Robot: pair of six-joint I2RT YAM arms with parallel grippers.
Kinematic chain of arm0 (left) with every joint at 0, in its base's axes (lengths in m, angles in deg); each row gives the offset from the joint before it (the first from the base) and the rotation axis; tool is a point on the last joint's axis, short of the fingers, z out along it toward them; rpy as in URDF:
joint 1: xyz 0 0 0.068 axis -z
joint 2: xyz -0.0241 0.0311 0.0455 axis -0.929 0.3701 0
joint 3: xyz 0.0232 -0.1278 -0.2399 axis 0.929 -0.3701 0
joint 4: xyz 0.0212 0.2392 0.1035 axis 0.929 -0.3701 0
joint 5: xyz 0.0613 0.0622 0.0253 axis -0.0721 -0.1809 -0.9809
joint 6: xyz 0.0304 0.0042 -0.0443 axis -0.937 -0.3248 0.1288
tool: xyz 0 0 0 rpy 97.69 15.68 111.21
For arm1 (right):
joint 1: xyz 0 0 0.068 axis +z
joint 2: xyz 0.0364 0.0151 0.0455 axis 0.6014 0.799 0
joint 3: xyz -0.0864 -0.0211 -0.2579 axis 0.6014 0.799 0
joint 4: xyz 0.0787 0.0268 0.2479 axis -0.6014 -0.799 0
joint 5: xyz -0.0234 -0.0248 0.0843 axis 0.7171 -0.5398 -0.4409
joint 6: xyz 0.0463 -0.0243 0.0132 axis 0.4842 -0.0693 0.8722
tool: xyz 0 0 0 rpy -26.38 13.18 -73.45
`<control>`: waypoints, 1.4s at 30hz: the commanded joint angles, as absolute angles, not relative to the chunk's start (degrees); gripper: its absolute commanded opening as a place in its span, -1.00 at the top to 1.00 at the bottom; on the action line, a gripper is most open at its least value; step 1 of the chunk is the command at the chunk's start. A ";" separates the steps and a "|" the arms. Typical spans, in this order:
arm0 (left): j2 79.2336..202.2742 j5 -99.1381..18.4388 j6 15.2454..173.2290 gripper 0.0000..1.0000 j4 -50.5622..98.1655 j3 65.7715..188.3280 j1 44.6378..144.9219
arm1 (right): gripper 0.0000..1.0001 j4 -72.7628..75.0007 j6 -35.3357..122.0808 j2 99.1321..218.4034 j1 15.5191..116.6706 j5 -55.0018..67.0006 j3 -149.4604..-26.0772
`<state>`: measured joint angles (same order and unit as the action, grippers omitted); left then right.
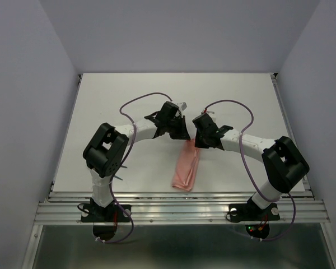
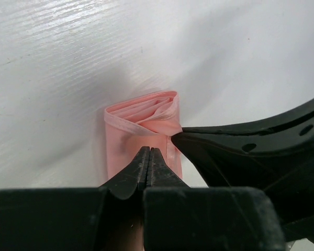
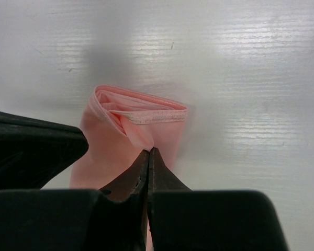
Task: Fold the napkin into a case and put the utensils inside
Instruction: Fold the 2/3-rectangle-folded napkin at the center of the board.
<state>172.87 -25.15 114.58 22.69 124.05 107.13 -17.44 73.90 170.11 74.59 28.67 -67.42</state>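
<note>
Both arms are leaning in over the middle of the table [image 1: 123, 89], heads almost touching. The napkin [image 1: 186, 171] is already a narrow salmon strip. Its long axis runs from the near edge away toward the back wall, tilted a touch to the right as it goes.

The left gripper [image 2: 148, 151] has its fingers pressed tight together, the tips empty above the cloth just behind the strip's far end. The right gripper [image 3: 149, 151] has its jaws shut too, but with the hem drawn up to its tips (the cloth is thin enough that there's no gap to see). So that's just one pinch on the far end, the right gripper's.

That far end is the interesting bit: layers curl up there like a little mouth, facing away from the arms. The rest of the strip trails back toward the bases, flat on the table. Neither arm is nearer, but any pull along the strip looks like the right one's job. The utensils I can't pick out in any view
</note>
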 commanded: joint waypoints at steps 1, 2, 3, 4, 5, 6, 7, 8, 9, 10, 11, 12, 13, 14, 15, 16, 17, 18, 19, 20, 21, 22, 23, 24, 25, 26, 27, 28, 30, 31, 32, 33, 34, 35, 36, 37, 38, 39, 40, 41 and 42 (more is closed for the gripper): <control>174.59 -26.02 113.07 1.00 23.02 127.30 107.30 | 0.99 -17.18 74.26 169.71 75.20 29.99 -68.12; 175.47 -25.33 112.98 1.00 22.76 127.91 107.30 | 0.99 -17.18 74.26 169.71 75.20 30.08 -68.21; 175.82 -25.06 112.98 1.00 22.67 128.18 107.22 | 0.99 -17.18 74.26 169.80 75.20 29.90 -68.30; 176.35 -24.88 112.89 1.00 22.66 128.44 107.30 | 0.99 -17.18 74.18 169.88 75.20 29.90 -68.30; 176.53 -24.45 112.89 1.00 22.66 128.44 107.30 | 0.99 -17.18 74.18 169.88 75.20 29.81 -68.56; 176.70 -24.09 112.72 1.00 22.66 128.53 107.30 | 0.99 -17.18 74.18 169.97 75.20 29.81 -68.56; 176.88 -24.00 112.63 1.00 22.66 128.53 107.39 | 0.99 -17.10 74.18 169.97 75.20 29.81 -68.56; 177.05 -23.74 112.54 1.00 22.66 128.36 107.48 | 0.99 -17.18 74.18 170.06 75.20 29.90 -68.65; 177.23 -23.30 112.45 1.00 22.66 128.44 107.39 | 0.99 -17.18 74.26 170.06 75.20 29.81 -68.74; 177.49 -22.95 112.45 1.00 22.66 128.44 107.39 | 0.99 -17.10 74.26 170.15 75.20 29.81 -68.91; 177.58 -22.77 112.37 1.00 22.66 128.53 107.48 | 0.99 -17.18 74.18 170.23 75.20 29.73 -68.82; 177.76 -22.60 112.28 1.00 22.66 128.62 107.74 | 0.99 -17.18 74.26 170.24 75.20 29.72 -68.91; 178.02 -22.60 112.28 1.00 22.58 128.79 107.83 | 0.99 -17.18 74.26 170.15 75.20 29.72 -68.91; 178.28 -22.77 112.36 1.00 22.58 128.97 107.83 | 0.99 -17.18 74.26 170.23 75.20 29.72 -69.00; 178.46 -22.77 112.54 1.00 22.66 129.06 107.92 | 0.99 -17.18 74.26 170.06 75.20 29.81 -69.00; 178.55 -22.68 112.71 1.00 22.75 129.15 107.92 | 0.99 -17.18 74.26 170.06 75.20 29.81 -69.00; 178.90 -22.34 112.80 1.00 22.75 129.58 108.01 | 0.99 -17.18 74.26 169.97 75.20 29.73 -68.91; 178.99 -22.16 112.80 1.00 22.75 129.76 108.18 | 0.99 -17.18 74.18 169.97 75.20 29.90 -69.00; 179.08 -21.98 112.72 1.00 22.84 129.85 108.36 | 0.99 -17.18 74.18 169.97 75.20 29.90 -68.91; 179.17 -21.72 112.63 1.00 22.75 130.03 108.45 | 0.99 -17.18 74.18 169.97 75.20 29.99 -68.91; 179.17 -21.54 112.63 1.00 22.84 130.03 108.53 | 0.99 -17.18 74.18 169.97 75.20 29.99 -68.91; 179.08 -21.54 112.63 1.00 22.75 129.94 108.62 | 0.99 -17.18 74.18 170.06 75.20 29.81 -68.91; 179.17 -21.54 112.63 1.00 22.84 129.94 108.62 | 0.99 -17.18 74.18 170.06 75.20 29.81 -68.91; 179.25 -21.54 112.72 1.00 22.84 129.85 108.71 | 0.99 -17.18 74.18 170.06 75.20 29.90 -69.00; 179.34 -21.63 112.72 1.00 22.84 129.85 108.62 | 0.99 -17.18 74.09 170.06 75.20 29.81 -69.00; 179.60 -21.63 112.89 1.00 23.01 129.85 108.80 | 0.99 -17.18 74.09 169.97 75.20 29.73 -69.09; 179.78 -21.72 112.98 1.00 23.19 130.03 108.71 | 0.99 -17.18 74.17 169.89 75.20 29.72 -69.17; 179.96 -21.89 113.07 1.00 23.28 130.11 108.71 | 0.99 -17.18 74.18 169.97 75.20 29.72 -69.09; 180.31 -22.42 113.68 1.00 24.07 130.03 108.80 | 0.99 -17.18 74.18 169.97 75.20 29.55 -69.18; 180.48 -22.59 113.86 1.00 24.51 129.85 108.80 | 0.99 -17.18 74.18 169.97 75.20 29.46 -69.26; 180.57 -22.86 114.55 1.00 25.29 129.76 108.88 | 0.99 -17.18 74.09 169.89 75.20 29.37 -69.18; 180.66 -22.95 114.82 1.00 25.74 129.59 108.80 | 0.99 -17.18 74.09 169.97 75.20 29.46 -69.18; 180.83 -22.95 115.17 1.00 26.00 129.59 108.97 | 0.99 -17.18 74.09 169.97 75.20 29.37 -69.18; 181.27 -22.95 115.61 1.00 26.79 129.50 108.97 | 0.99 -17.18 74.09 169.97 75.20 29.29 -69.26; 181.45 -22.95 116.40 1.00 27.14 129.50 109.23 | 0.99 -17.18 74.00 170.06 75.20 29.28 -69.26; 181.54 -22.95 116.93 1.00 27.58 129.50 109.41 | 0.99 -17.18 74.00 170.15 75.20 29.28 -69.26; 181.80 -22.95 117.28 1.00 28.20 129.41 109.67 | 0.99 -17.18 74.00 170.23 75.20 29.11 -69.35; 181.89 -23.12 118.07 1.00 28.55 129.50 110.02 | 0.99 -17.10 74.00 170.50 75.20 29.02 -69.44; 181.98 -23.21 118.51 1.00 28.99 129.33 110.12 | 0.99 -17.09 73.91 170.59 75.20 28.85 -69.44; 181.98 -23.38 118.95 1.00 29.34 129.24 110.20 | 0.99 -17.09 74.00 170.76 75.20 28.76 -69.53; 181.98 -23.47 119.48 1.00 30.30 128.80 110.29 | 0.99 -16.92 73.91 170.85 75.20 28.58 -69.53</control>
